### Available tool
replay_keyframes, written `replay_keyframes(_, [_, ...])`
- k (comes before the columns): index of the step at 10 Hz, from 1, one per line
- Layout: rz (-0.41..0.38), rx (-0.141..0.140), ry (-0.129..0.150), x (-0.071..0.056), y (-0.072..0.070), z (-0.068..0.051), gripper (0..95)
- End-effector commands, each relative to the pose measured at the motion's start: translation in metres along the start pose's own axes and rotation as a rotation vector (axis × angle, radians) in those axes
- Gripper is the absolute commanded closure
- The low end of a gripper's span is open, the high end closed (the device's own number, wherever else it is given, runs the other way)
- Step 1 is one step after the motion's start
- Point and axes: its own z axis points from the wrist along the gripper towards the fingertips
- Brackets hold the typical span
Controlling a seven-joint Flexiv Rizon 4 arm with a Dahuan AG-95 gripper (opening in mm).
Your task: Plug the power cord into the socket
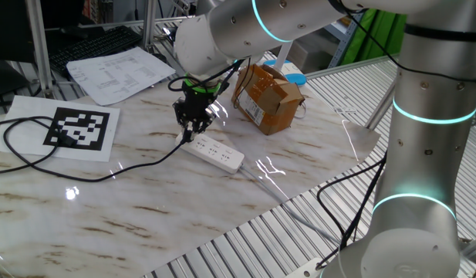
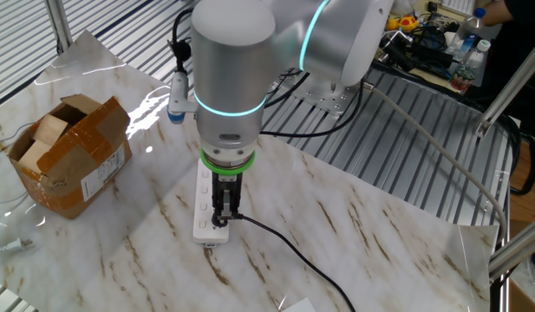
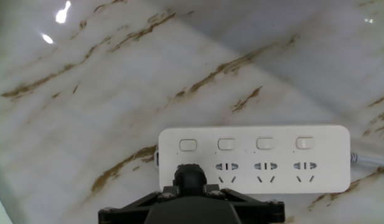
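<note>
The gripper (image 2: 222,217) stands upright over the end outlet of the socket (image 1: 215,153), clenched on the small round plug of the power cord (image 1: 106,176). In the hand view the plug (image 3: 190,177) sits at that outlet, apparently seated, though the fingers hide the contact. The cable trails away across the marble table (image 1: 145,216), away from the cardboard box (image 1: 267,96).
</note>
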Motion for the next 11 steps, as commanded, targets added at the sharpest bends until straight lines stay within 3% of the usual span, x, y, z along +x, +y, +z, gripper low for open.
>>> replay_keyframes(1, [-0.001, 0.000, -0.007, 0.000, 0.000, 0.063, 95.0])
replay_keyframes(4, [0.018, -0.013, -0.001, 0.001, 0.000, 0.064, 95.0])
replay_keyframes(7, [0.023, -0.006, -0.024, 0.002, 0.004, 0.078, 95.0])
replay_keyframes(11, [0.021, -0.014, -0.016, 0.005, 0.003, 0.076, 95.0])
